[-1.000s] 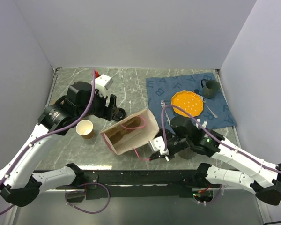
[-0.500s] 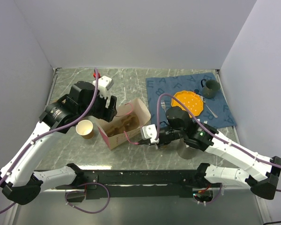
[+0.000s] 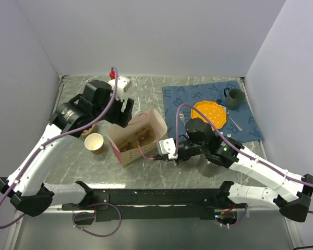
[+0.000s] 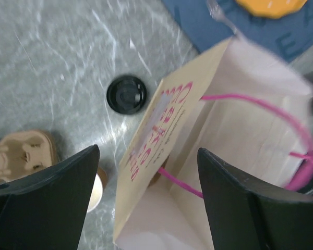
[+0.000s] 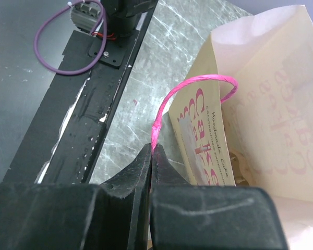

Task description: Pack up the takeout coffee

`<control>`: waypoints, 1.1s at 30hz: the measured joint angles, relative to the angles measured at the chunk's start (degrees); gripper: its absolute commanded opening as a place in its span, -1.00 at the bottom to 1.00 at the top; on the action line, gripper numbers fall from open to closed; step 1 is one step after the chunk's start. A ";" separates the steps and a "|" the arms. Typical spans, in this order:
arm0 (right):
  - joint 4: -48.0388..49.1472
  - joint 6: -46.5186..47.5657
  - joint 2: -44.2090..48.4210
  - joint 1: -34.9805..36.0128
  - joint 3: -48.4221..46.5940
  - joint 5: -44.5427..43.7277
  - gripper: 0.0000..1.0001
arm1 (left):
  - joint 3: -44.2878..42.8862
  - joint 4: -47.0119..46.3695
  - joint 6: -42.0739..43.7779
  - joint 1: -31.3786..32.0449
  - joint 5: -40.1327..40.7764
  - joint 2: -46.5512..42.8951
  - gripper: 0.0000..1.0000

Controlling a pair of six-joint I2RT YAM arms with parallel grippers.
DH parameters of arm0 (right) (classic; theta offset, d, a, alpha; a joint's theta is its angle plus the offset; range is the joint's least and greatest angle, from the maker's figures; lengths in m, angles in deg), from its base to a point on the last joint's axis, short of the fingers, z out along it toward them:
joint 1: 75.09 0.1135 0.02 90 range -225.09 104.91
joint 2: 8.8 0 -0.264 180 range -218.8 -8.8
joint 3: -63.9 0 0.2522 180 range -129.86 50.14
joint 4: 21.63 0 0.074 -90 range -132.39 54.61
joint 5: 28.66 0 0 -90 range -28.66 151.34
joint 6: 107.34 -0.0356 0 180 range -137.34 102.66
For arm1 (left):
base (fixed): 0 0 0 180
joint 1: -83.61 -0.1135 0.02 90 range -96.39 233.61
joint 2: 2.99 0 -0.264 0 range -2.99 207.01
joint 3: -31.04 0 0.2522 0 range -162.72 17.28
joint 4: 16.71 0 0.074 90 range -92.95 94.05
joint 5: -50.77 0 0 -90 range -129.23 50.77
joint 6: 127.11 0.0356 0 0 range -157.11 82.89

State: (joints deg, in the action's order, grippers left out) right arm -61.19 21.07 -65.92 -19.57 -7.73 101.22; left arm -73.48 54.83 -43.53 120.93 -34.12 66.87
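Note:
The paper bag [image 3: 138, 136] with pink print stands mouth-up mid-table. My right gripper [image 3: 165, 151] is shut on its pink handle [image 5: 198, 83], jaws pressed together on the cord [image 5: 153, 148]. My left gripper [image 3: 126, 112] is open wide and empty just above the bag's back-left edge [image 4: 146, 156], with the bag [image 4: 214, 140] between its fingers. A brown cup showing a cream inside [image 3: 94, 143] stands left of the bag. A loose black lid [image 4: 126, 94] lies on the table behind the bag. The lidded takeout coffee is not in view.
A tan cardboard cup carrier [image 4: 21, 156] lies left of the bag. A blue mat [image 3: 208, 107] at the back right holds an orange plate [image 3: 209, 114], a fork [image 3: 235, 121] and a dark mug [image 3: 234, 97]. A grey round object [image 3: 206, 165] sits under my right arm.
The bag has gone from lying tilted to standing with its mouth up, drawn by the handle in my right gripper. My left gripper has barely moved.

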 measured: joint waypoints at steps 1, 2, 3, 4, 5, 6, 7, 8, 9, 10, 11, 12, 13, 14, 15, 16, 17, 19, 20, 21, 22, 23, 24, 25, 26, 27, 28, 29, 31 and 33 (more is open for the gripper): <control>0.11 -0.02 0.00 0.00 0.00 -0.02 -1.00 | -1.86 0.13 0.00 0.00 0.20 0.24 0.59; 0.17 -0.02 0.00 0.00 0.00 0.00 -1.00 | -3.39 0.11 0.00 0.00 0.28 0.24 0.55; 0.24 -0.02 0.00 0.00 0.00 0.00 -1.00 | -4.24 -0.04 0.07 0.00 0.33 0.00 0.52; 0.46 -0.04 0.00 0.00 0.00 -0.02 -1.00 | -4.42 -0.55 0.33 0.00 0.26 -0.76 0.49; 0.66 -0.07 0.00 0.00 0.00 0.00 -1.00 | -4.20 -0.31 0.72 0.00 0.04 -1.51 0.48; 0.94 -0.17 0.02 0.00 0.00 -0.02 -1.00 | -3.52 -0.09 1.05 0.00 -0.39 -2.23 0.47; 1.31 -0.28 0.02 0.00 0.00 -0.02 -1.00 | -2.10 0.28 1.44 0.00 -1.22 -3.10 0.47; 1.53 -0.39 0.02 0.00 0.00 -0.02 -1.00 | -1.40 0.61 1.57 0.00 -1.55 -3.43 0.47; 1.81 -0.44 0.02 0.00 0.00 -0.02 -1.00 | -0.11 0.87 1.88 0.00 -2.14 -3.80 0.48; 2.05 -0.46 0.02 0.00 0.00 -0.02 -1.00 | 1.11 1.27 2.36 0.02 -2.45 -3.98 0.49; 2.23 -0.44 0.02 0.00 0.00 -0.02 -1.00 | 2.21 1.77 2.69 0.02 -2.75 -3.91 0.50; 2.32 -0.44 0.02 0.00 0.00 -0.02 -1.00 | 2.78 2.12 2.82 0.02 -3.04 -3.72 0.51; 2.32 -0.44 0.02 0.00 0.00 -0.02 -1.00 | 3.23 2.56 2.93 0.00 -3.54 -3.32 0.52; 2.32 -0.42 0.02 0.00 0.00 -0.02 -1.00 | 3.56 2.64 3.06 0.00 -3.80 -3.10 0.51; 2.34 -0.42 0.02 0.00 0.00 -0.02 -1.00 | 3.85 2.60 3.34 0.00 -4.02 -3.02 0.51; 2.40 -0.42 0.02 0.00 0.00 -0.02 -1.00 | 4.28 2.47 3.85 0.02 -4.24 -3.02 0.48; 2.58 -0.42 0.02 0.00 0.00 0.00 -1.00 | 4.66 2.49 4.11 0.02 -4.35 -3.02 0.46; 2.75 -0.42 0.00 0.00 0.00 0.00 -1.00 | 5.73 2.10 5.07 0.00 -4.42 -3.02 0.29; 2.80 -0.42 0.00 0.00 0.00 0.00 -1.00 | 6.45 1.90 5.64 0.00 -4.28 -2.93 0.22; 2.86 -0.42 -0.02 0.00 0.00 0.00 -1.00 | 6.93 1.84 5.90 0.00 -4.11 -2.75 0.15; 2.95 -0.42 -0.04 0.00 0.00 0.00 -1.00 | 7.19 1.88 6.69 0.02 -3.69 -2.34 0.10; 3.08 -0.42 -0.07 0.00 0.00 0.00 -1.00 | 7.23 1.79 7.04 0.00 -3.50 -1.84 0.08; 3.21 -0.42 -0.09 0.00 0.00 0.00 -1.00 | 7.21 1.36 7.61 0.00 -3.10 -1.20 0.03; 3.30 -0.42 -0.11 0.00 0.00 0.00 -1.00 | 7.17 1.16 7.89 0.00 -2.84 -0.76 -0.16; 3.52 -0.42 -0.11 0.00 0.00 0.00 -1.00 | 7.04 0.96 8.35 0.00 -2.58 -0.17 -0.24; 3.67 -0.42 -0.11 0.00 0.00 0.00 -1.00 | 6.84 0.85 8.33 0.00 -2.45 0.17 -0.32; 3.87 -0.42 -0.11 0.00 0.00 0.00 -1.00 | 6.47 0.72 8.68 0.00 -2.27 0.61 -0.48; 4.02 -0.42 -0.11 0.00 0.00 0.00 -1.00 | 5.97 0.63 8.87 0.00 -2.23 0.96 -0.53; 4.28 -0.42 -0.11 0.00 0.02 0.00 -1.00 | 4.98 0.22 8.87 0.00 -2.27 1.36 -0.50; 4.61 -0.44 -0.11 0.00 0.07 0.00 -1.00 | 4.17 0.31 8.72 0.00 -2.34 1.38 -0.38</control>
State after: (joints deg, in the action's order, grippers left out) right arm -56.58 20.63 -66.03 -19.57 -7.66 101.22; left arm -69.31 55.14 -34.81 120.93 -36.46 68.25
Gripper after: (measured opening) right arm 0.011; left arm 0.246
